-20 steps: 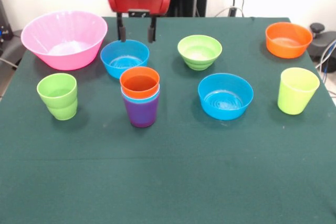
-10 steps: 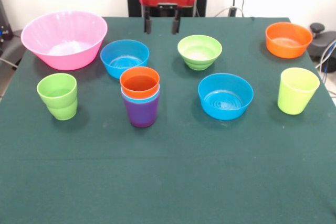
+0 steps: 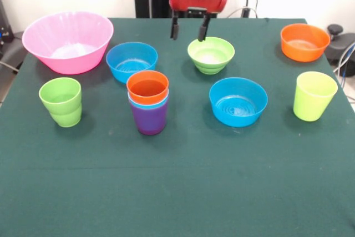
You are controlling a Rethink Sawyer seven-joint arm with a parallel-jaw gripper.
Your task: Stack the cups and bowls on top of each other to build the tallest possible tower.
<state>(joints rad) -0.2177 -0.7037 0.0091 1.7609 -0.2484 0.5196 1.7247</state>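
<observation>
While three cups [image 3: 147,101] nest, two cups and five bowls [image 3: 238,101] stand apart.

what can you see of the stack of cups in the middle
The stack of cups stands upright on the green table, three smooth plastic cups nested: a purple cup at the base, a light blue cup showing only as a rim band, and an orange cup on top, open and empty. It sits just in front of a blue bowl, apart from it. Nothing else touches it; the gripper hangs well behind, fingers apart.
</observation>
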